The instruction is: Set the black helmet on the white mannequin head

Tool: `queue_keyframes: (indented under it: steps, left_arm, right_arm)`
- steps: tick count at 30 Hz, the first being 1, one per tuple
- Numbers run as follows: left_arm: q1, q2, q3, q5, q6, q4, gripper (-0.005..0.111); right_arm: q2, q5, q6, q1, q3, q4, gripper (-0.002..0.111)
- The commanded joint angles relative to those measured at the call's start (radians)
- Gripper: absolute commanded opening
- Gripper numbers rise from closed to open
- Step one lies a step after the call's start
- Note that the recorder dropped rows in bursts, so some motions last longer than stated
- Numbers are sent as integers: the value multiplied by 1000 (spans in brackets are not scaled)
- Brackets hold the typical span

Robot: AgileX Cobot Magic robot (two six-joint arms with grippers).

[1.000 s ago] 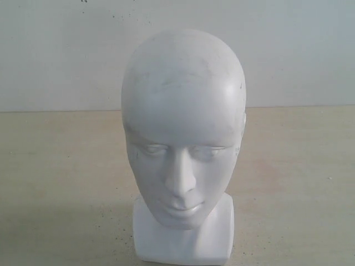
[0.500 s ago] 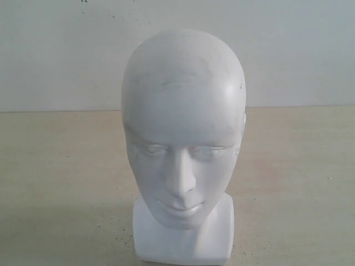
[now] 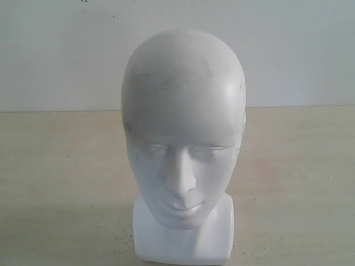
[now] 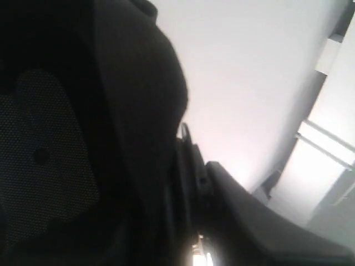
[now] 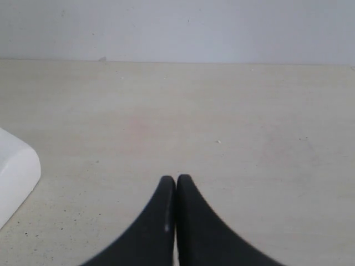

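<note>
The head [image 3: 183,138] stands upright on the table [image 3: 55,166], crown bare, facing the outside camera. The helmet [image 4: 127,111] sits hard against the left wrist camera, padded lining showing. The left claw is lost in that dark, so I cannot tell its grip. The right claw [image 5: 176,185] hangs low over the table, tips pressed together on nothing, with the base [image 5: 14,177] of the head near it. I'd say the left arm must bring the helmet down over the crown, along the head's upright axis.
</note>
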State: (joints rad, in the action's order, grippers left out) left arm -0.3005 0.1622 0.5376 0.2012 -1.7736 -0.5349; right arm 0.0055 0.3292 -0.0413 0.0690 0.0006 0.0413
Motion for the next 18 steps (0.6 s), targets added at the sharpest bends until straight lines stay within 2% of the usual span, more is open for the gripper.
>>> queue_keyframes:
  steps: [1, 5, 9, 12, 18]
  left_arm:
    - [-1, 83, -30, 371, -22, 107, 4]
    - [-1, 184, -31, 580, 22, 198, 4]
    - [-1, 316, -19, 832, -18, 288, 4]
    - [-1, 418, 35, 980, -55, 294, 4]
    - [-1, 587, 156, 1020, -96, 283, 4]
  right_arm:
    - [-5, -7, -2, 3, -1, -2, 0]
    - [-5, -7, -2, 3, -1, -2, 0]
    - [-5, -7, -2, 3, -1, -2, 0]
    - [-5, -7, -2, 3, -1, -2, 0]
    - [-5, -7, -2, 3, -1, -2, 0]
